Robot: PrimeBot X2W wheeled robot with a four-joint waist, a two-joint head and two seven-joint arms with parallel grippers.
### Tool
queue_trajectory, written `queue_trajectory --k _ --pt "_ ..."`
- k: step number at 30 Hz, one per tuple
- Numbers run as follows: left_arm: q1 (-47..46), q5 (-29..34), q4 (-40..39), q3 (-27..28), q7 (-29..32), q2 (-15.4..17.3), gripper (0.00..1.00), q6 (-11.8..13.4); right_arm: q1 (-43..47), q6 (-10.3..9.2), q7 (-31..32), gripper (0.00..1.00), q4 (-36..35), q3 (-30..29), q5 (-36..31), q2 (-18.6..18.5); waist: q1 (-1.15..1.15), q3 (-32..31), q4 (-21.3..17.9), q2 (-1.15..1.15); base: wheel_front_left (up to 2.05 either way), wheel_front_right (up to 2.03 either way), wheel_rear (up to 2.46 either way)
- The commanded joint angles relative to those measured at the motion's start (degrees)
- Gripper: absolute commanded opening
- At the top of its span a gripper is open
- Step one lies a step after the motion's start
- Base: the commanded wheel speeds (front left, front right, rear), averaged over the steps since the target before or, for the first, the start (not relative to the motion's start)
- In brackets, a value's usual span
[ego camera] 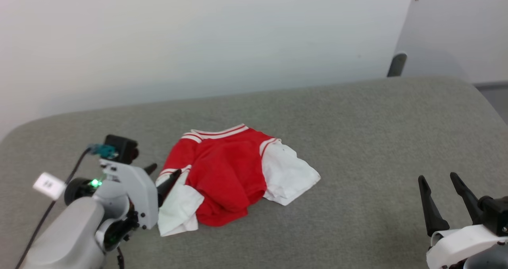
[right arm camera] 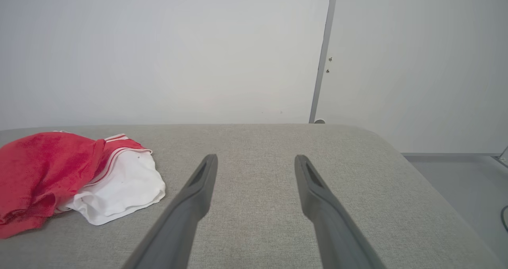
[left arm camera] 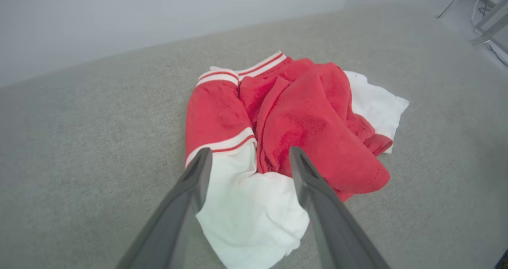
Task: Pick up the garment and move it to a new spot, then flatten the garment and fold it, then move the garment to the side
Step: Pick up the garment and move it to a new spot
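Observation:
The garment point(ego camera: 226, 173) lies crumpled near the middle of the grey padded surface, red body bunched up with a white sleeve at each side and striped trim at the far edge. My left gripper point(ego camera: 162, 175) stands open at the garment's left side, its fingers straddling the near white sleeve point(left arm camera: 246, 197). The right wrist view has the garment point(right arm camera: 59, 173) at its far left. My right gripper point(ego camera: 440, 199) is open at the lower right, well away from the garment, with nothing between its fingers point(right arm camera: 309, 181).
The grey padded surface point(ego camera: 357, 142) stretches wide to the right and back, ending at a pale wall. Its right edge drops to a grey floor point(right arm camera: 468, 189). A dark chair-like post point(ego camera: 397, 64) stands behind the far edge.

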Motion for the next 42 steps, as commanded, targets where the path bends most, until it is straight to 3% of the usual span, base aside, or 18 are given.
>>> queue_trajectory --k 1,10,18,23,29,42 --pt "1.3 -0.2 -0.5 0.6 -1.8 0.5 1.0 -0.2 0.8 -0.02 -0.3 1.0 0.0 0.0 0.6 -0.3 0.0 -1.7 1.7 0.0 0.0 0.0 0.0" --pt "8.1 0.4 -4.3 5.4 -17.7 3.1 1.0 1.3 2.1 -0.02 -1.6 1.0 0.6 -0.6 0.7 -1.1 0.0 -4.3 4.8 0.0 0.0 0.0 0.0" --pt "16.6 0.4 -7.9 9.7 -27.9 4.1 1.0 5.7 3.1 -0.02 -3.0 1.0 2.3 -1.1 1.3 -1.6 0.0 -6.1 7.1 0.0 0.0 0.0 0.0" --pt "21.6 1.0 -10.2 12.1 -29.8 3.7 1.0 8.0 3.5 -0.01 -3.2 1.0 2.5 -1.5 1.4 -1.4 0.0 -7.1 8.6 0.0 0.0 0.0 0.0" --pt "26.9 2.5 -12.7 15.6 -30.3 3.4 1.0 8.7 5.0 -0.01 -3.5 1.0 2.4 -2.4 1.0 -0.8 0.0 -8.0 10.3 0.0 0.0 0.0 0.0" --pt "35.9 9.0 -19.6 26.8 -30.2 -0.5 1.0 7.1 6.8 -0.01 -3.8 1.0 2.3 -2.4 0.8 0.1 0.0 -9.3 12.6 0.0 0.0 0.0 0.0"
